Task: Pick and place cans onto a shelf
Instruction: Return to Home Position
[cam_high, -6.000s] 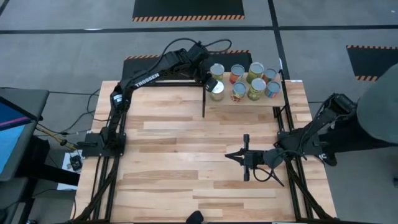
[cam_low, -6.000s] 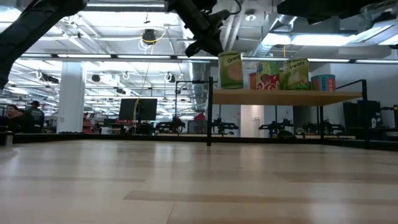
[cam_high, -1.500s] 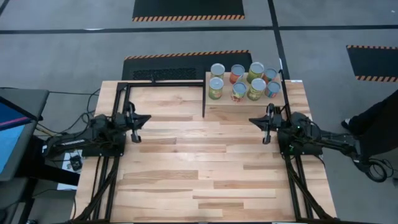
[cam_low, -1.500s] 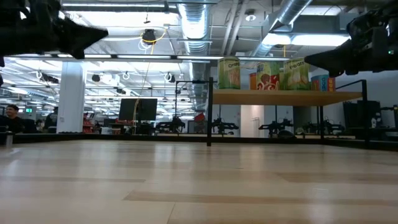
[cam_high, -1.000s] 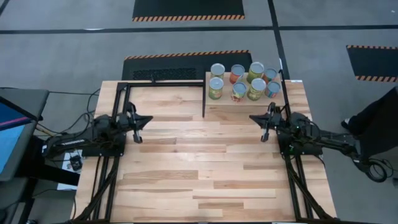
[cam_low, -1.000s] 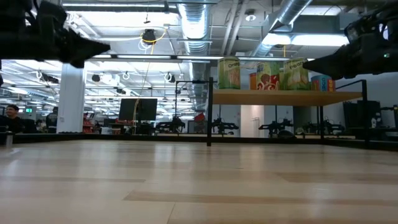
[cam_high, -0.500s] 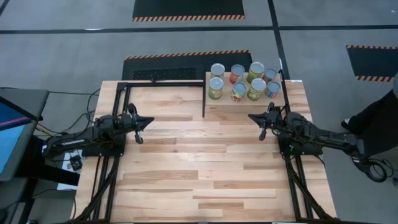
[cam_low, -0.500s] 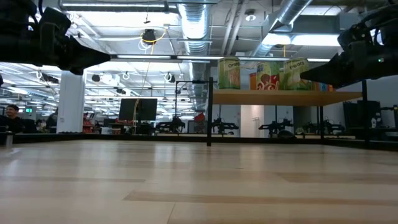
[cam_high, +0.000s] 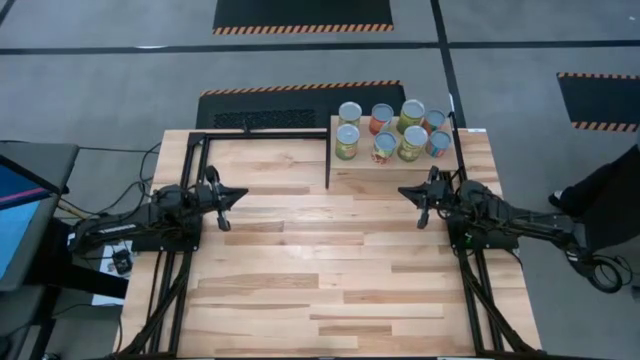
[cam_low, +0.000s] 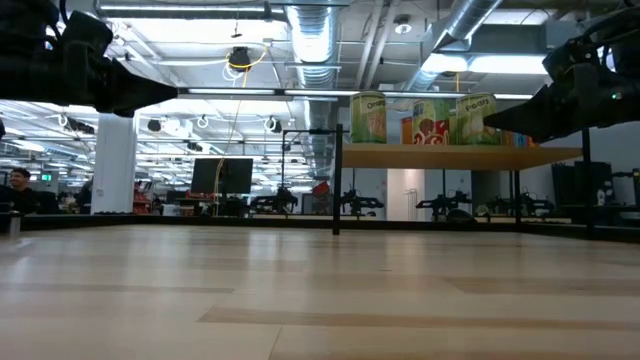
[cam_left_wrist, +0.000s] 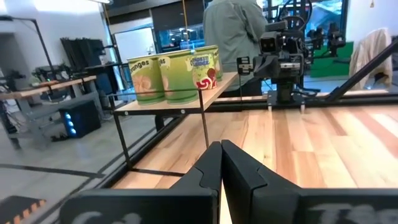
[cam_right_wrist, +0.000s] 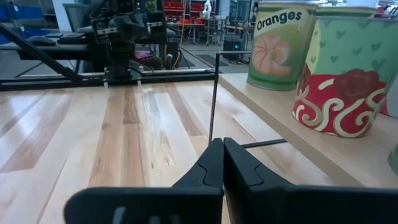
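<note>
Both arms have pulled back since six seconds ago. Then the left one was stretched out to the shelf corner and the right one hung over the table toward 5 o'clock with its fingers closed. Across the last half second we see almost no change in either.

Starting at the jaws, both wrist views show the two dark fingers pressed flat together with nothing between them, so we read both pairs as clenched and empty. The left gripper (cam_high: 238, 192) sits raised at the 9 o'clock edge of the table (cam_high: 320, 260) and points inward toward the centre. The right gripper (cam_high: 406, 189) mirrors it at about 3 o'clock, near the shelf's front edge but apart from it.

From there we look out to the shelf (cam_high: 366, 163), which stands in the 1 o'clock corner of the table. All the cans (cam_high: 411, 142) we can count, eight of them, stand upright on it in two rows, and none is left on the planks. The green can at the shelf's 7 o'clock corner, where the left gripper was before, now stands free. In the low view the labels line up along the board with no can tilted.

We judge the placing to be done, with the arms at or very near their rest pose and nothing left to carry. A person (cam_left_wrist: 233, 31) stands beyond the shelf in the left wrist view, well clear of both grippers.
</note>
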